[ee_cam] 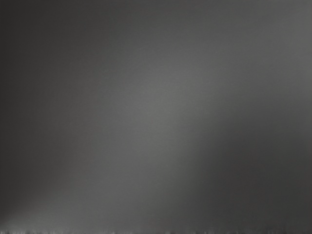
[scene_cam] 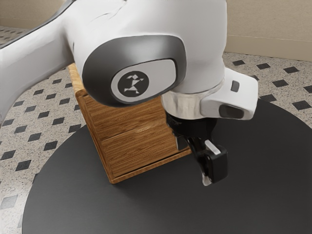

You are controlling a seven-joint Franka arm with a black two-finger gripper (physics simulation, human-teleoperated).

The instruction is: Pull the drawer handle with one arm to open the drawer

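The end effector [scene_cam: 210, 171] hangs pointing down over the round black worktop [scene_cam: 273, 195], just beside the near corner of the wooden drawer cabinet [scene_cam: 129, 141]; spread or pressed together, I cannot tell, because the white arm [scene_cam: 161, 34] covers too much. The cabinet stands near the worktop's rim on the exterior view's left, so it lies to the exterior view's left of the end effector; a level seam runs across its visible face; the drawer handle is hidden behind the arm, so the pull direction is a guess, probably out toward the worktop's middle. Around it, a speckled floor [scene_cam: 29, 131] with dark diamonds; a beige wall [scene_cam: 273, 24] beyond.
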